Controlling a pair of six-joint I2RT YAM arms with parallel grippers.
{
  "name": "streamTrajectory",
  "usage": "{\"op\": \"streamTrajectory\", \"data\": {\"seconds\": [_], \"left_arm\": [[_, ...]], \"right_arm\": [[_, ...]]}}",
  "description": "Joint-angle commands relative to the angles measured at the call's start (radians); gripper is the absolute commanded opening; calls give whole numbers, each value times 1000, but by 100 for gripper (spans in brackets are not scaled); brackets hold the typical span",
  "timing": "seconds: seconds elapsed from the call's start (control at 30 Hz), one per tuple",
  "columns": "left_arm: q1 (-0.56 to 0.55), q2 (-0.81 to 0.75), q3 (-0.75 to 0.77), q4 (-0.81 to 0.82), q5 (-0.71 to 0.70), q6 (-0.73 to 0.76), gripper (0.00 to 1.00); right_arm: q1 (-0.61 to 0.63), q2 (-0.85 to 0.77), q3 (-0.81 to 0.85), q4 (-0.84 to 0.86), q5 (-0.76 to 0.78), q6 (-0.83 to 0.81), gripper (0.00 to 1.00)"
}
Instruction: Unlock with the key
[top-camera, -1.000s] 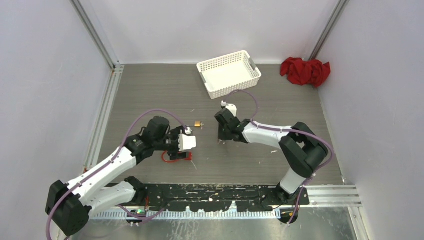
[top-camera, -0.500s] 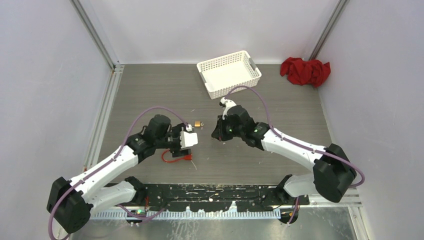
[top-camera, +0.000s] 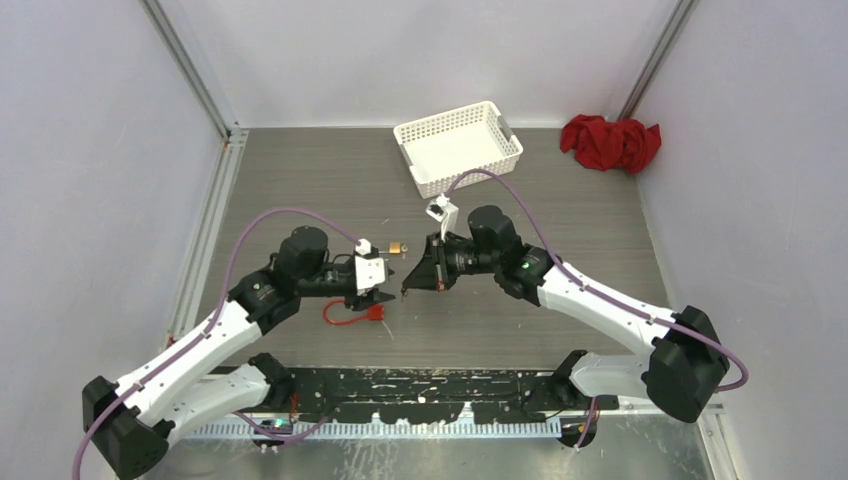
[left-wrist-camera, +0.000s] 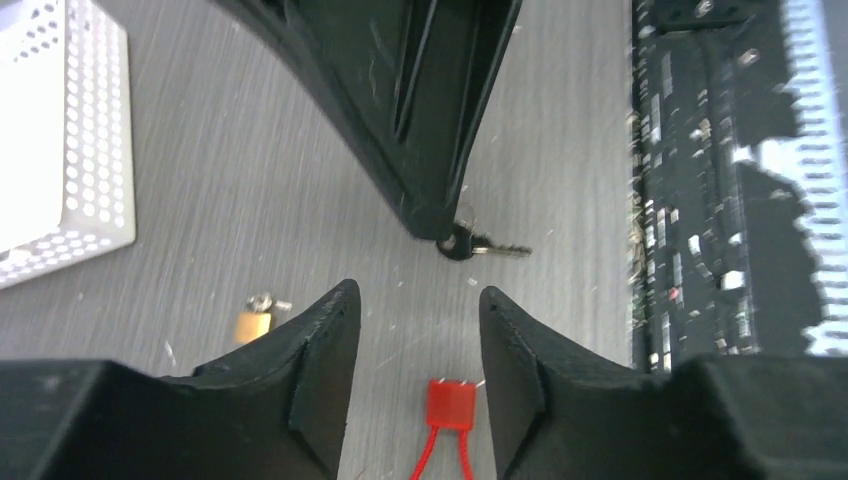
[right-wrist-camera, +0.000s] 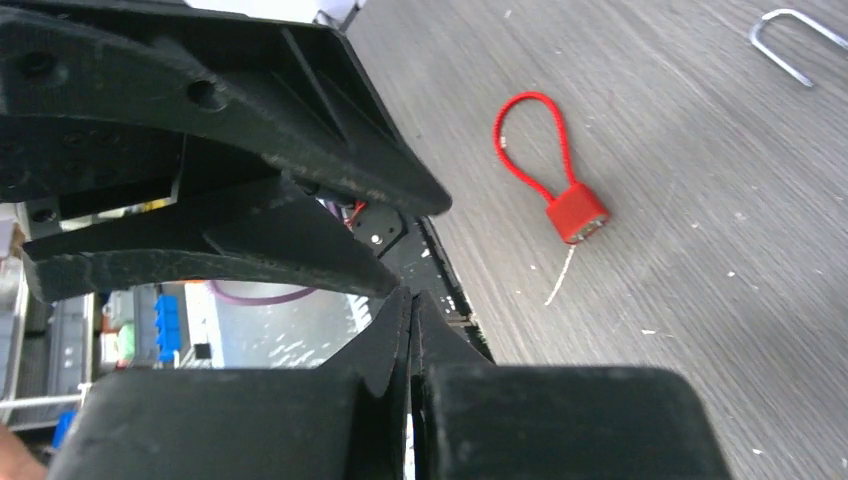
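Near the centre of the left wrist view, the right gripper (left-wrist-camera: 441, 222) points down from the upper edge with its jaws pressed together on the dark head of the key (left-wrist-camera: 483, 247), whose silver blade sticks out free toward the right of the frame. At the bottom edge the left gripper (left-wrist-camera: 418, 292) stands with its jaws apart and nothing between them. Seen through that gap, the red cable lock (left-wrist-camera: 449, 404) lies flat on the table (left-wrist-camera: 250, 200). A small brass padlock (left-wrist-camera: 254, 324) sits at the lower left, apart from both grippers. Which lock the key fits I cannot tell, though the left gripper's place over the red one suggests that one.

The key is probably light, thin, stiff and slick, so a pinch on the head alone may let it swivel once the blade meets resistance; a hold well onto the flat of the head suits it. The red lock looks light, with a hard little body and a bendy cable loop. It would likely skid if pushed, so the left gripper should clamp the body across its flat sides and leave the keyhole face clear. The keyhole itself is not visible
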Motion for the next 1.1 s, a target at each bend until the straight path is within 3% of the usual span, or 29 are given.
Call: {"op": "streamTrajectory", "data": {"seconds": [0.0,0.33,0.47,0.57,0.67,0.83,0.97,1.07], "left_arm": [[-22,-42,60,5,133,-160,45],[-48,-67,24,1,120,-179,44],[-54,-104,-25,64,-54,-151,48],[-54,-118,-22,11,-103,-175,55],[-54,-124,-19,-46,-71,-317,59],[-47,-97,3,42,-66,-640,65],[31,4,66,169,57,-958,64],[86,78,124,252,155,-1117,63]], "right_arm": [[2,-40,59,67,-111,25,1],[2,-43,61,94,-105,56,1],[1,-58,71,41,2,37,1],[2,-89,69,12,122,14,1],[1,-127,61,14,253,0,1],[6,-191,21,81,367,4,1],[19,-231,-18,140,438,13,1],[39,-250,-36,164,478,4,1]]}}
